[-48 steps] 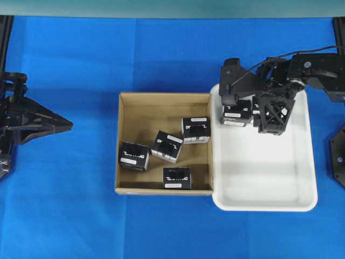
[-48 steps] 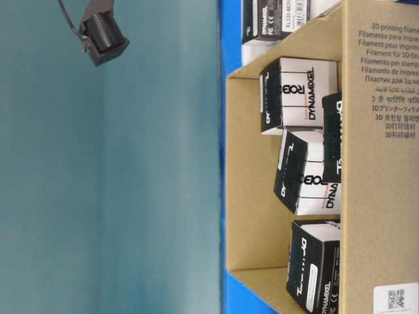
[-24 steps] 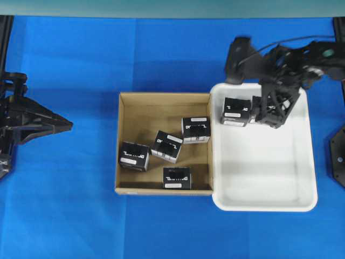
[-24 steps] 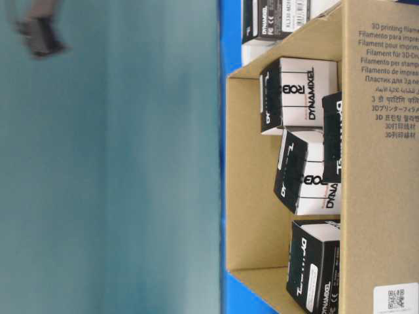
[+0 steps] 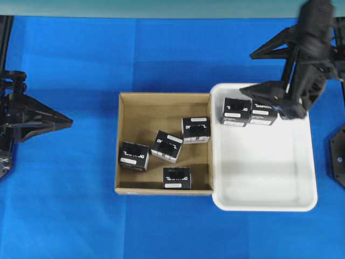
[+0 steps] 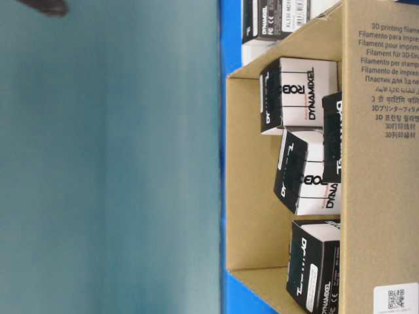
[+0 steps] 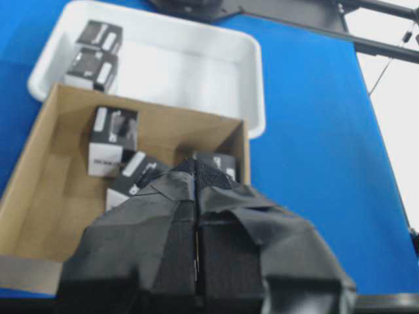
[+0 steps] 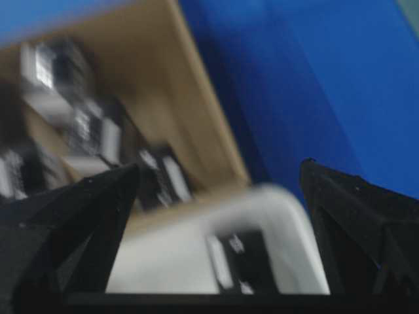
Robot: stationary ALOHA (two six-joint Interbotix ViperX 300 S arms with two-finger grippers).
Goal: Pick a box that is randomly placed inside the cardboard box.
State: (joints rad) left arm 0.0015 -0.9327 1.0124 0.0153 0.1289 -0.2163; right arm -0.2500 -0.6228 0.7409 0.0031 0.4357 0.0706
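The brown cardboard box (image 5: 125,144) sits mid-table and holds several black boxes with white labels: one (image 5: 196,129) at the far right, one (image 5: 166,146) in the middle, one (image 5: 133,156) at the left and one (image 5: 177,177) at the front. My right gripper (image 5: 248,72) is open and empty, raised high above the far end of the white tray. In the blurred right wrist view (image 8: 220,165) its fingers stand wide apart over the tray and carton. My left gripper (image 5: 70,124) is shut and empty, left of the carton; the left wrist view (image 7: 196,175) shows it closed.
A white plastic tray (image 5: 269,178) touches the carton's right wall, with two black boxes (image 5: 236,111) (image 5: 263,113) side by side at its far end. Blue cloth covers the table. The table-level view shows the carton wall (image 6: 380,131) and boxes inside (image 6: 308,173).
My right gripper has risen from the tray and pulled back to the far right, leaving a second black box beside the first. The left arm has not moved.
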